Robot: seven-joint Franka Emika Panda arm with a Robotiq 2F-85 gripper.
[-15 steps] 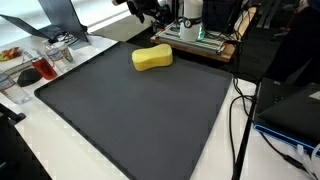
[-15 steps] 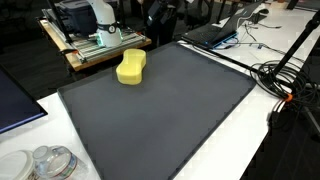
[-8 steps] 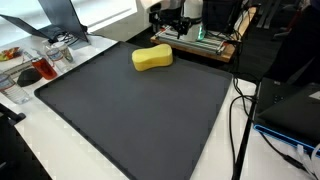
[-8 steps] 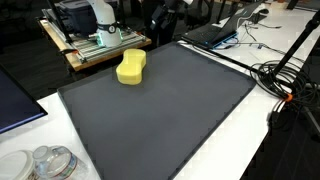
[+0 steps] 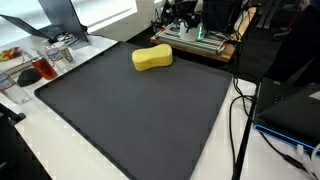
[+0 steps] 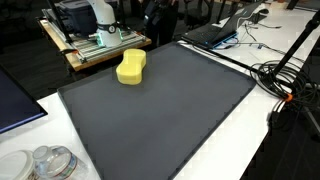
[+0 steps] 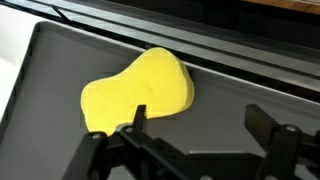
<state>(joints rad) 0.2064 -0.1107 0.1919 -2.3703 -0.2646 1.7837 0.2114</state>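
Observation:
A yellow, peanut-shaped sponge (image 5: 152, 58) (image 6: 131, 67) lies near the far edge of a dark grey mat (image 5: 140, 115) (image 6: 165, 105). In the wrist view the sponge (image 7: 140, 90) fills the middle left, lying on the mat (image 7: 235, 95). My gripper (image 7: 200, 122) hangs above the mat, open and empty. Its left finger shows in front of the sponge's lower edge, and its right finger is over bare mat. In both exterior views the gripper (image 5: 178, 14) (image 6: 160, 10) is a dark shape high behind the mat's far edge, well above the sponge.
A wooden platform (image 5: 205, 45) (image 6: 95, 50) carrying a white and green device stands just behind the mat. A laptop (image 6: 215, 32) and cables (image 6: 285, 75) lie on one side. Glass containers (image 5: 45, 62) (image 6: 48, 162) stand by the other side.
In an exterior view the gripper has moved sideways along the back of the mat, from above the sponge to above the platform. The sponge has not moved.

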